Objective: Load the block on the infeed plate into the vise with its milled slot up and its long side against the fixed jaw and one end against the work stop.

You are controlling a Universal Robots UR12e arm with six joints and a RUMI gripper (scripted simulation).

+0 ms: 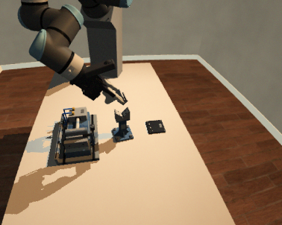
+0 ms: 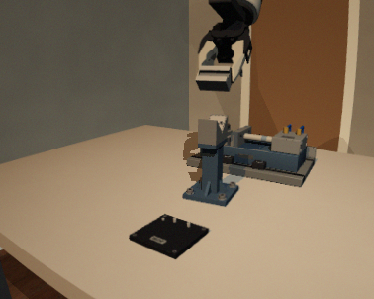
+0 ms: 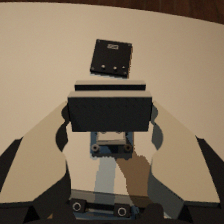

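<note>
In the top view the vise (image 1: 80,148) (image 2: 265,160) (image 3: 100,207) stands farthest left on the pale table (image 1: 151,179) (image 2: 87,188) (image 3: 30,60). Its air cylinder (image 1: 80,111) (image 2: 289,144), with blue and yellow fittings, sits at one end, and a light rod runs out of it toward the jaws. The jaws stand apart, so the vise is open. The arm (image 1: 57,31) (image 2: 252,9) reaches in above the table from the upper left, angled down to the right.

Next comes the gripper (image 1: 121,97) (image 2: 214,76) (image 3: 110,102), clenched on the part (image 2: 213,82) (image 3: 110,114). The part is up in the air, well off the table and outside the vise. It spans the space between the two fingertips; a dark band runs lengthwise between two pale strips on it, and a broad dark side faces the wrist camera. The exterior view shows it above the V-block (image 1: 122,116) (image 2: 211,133) (image 3: 111,137), with a gap between them. Whether the slot points squarely up is hard to tell.

The V-block stands upright on a blue post, its foot bolted to a square base. Farthest right is the black infeed plate (image 1: 155,127) (image 2: 168,236) (image 3: 111,57), lying flat on the table, with small pins near one edge and a pale label near the opposite one.
</note>
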